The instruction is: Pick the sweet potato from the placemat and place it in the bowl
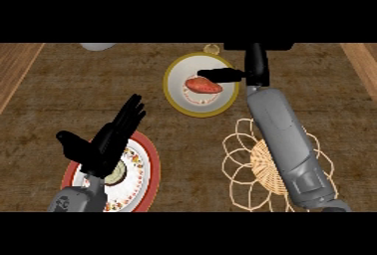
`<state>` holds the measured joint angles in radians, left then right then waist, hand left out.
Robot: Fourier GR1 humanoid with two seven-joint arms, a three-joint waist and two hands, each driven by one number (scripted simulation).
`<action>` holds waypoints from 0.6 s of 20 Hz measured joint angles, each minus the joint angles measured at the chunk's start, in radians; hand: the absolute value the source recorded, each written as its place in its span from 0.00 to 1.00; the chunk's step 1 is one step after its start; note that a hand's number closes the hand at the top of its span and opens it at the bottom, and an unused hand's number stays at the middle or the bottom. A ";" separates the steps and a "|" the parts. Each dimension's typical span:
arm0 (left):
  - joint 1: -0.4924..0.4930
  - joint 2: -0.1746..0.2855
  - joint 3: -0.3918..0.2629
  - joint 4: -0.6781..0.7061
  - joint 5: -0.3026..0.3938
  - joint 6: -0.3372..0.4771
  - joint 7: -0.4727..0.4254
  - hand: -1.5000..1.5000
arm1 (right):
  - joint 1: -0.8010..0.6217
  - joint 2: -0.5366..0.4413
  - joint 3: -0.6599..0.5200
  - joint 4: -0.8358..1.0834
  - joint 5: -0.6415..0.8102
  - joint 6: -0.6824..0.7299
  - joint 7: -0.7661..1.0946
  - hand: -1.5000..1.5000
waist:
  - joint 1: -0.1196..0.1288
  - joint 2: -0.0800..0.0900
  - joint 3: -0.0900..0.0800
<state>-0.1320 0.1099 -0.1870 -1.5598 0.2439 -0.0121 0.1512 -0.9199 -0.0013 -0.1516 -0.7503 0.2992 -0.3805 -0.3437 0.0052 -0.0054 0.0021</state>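
The reddish-orange sweet potato [204, 85] lies inside the white bowl with a gold rim [177, 97] at the counter's middle back. My right hand [225, 74] reaches over the bowl's far right side. Its fingers point left, straight, just above the sweet potato's upper edge and not curled round it. The right forearm runs down across the woven, flower-shaped placemat [247, 149], which shows nothing else on it. My left hand [110, 137] rests open at the lower left, fingers up.
A red-rimmed patterned plate [147, 172] lies beneath the left hand. A pale rounded object [97, 46] shows at the back left edge, and a small gold ring [211, 48] sits behind the bowl. Wooden strips border the counter at both sides.
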 measured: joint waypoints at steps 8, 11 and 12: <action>0.048 0.024 0.039 -0.014 0.011 0.002 0.001 0.50 | 0.403 0.001 0.145 -0.425 -0.140 0.143 -0.112 0.00 | -0.059 -0.019 -0.002; 0.067 0.027 0.045 -0.017 0.005 0.008 -0.010 0.50 | 0.600 -0.007 0.205 -0.578 -0.146 0.194 -0.164 1.00 | -0.080 -0.022 -0.002; 0.069 0.026 0.046 -0.019 0.005 0.010 -0.009 0.50 | 0.668 -0.012 0.228 -0.629 -0.143 0.208 -0.183 1.00 | -0.085 -0.023 -0.002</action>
<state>-0.0635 0.1364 -0.1414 -1.5791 0.2490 -0.0025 0.1421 -0.2522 -0.0129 0.0768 -1.3796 0.1563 -0.1729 -0.5268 -0.0795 -0.0281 -0.0004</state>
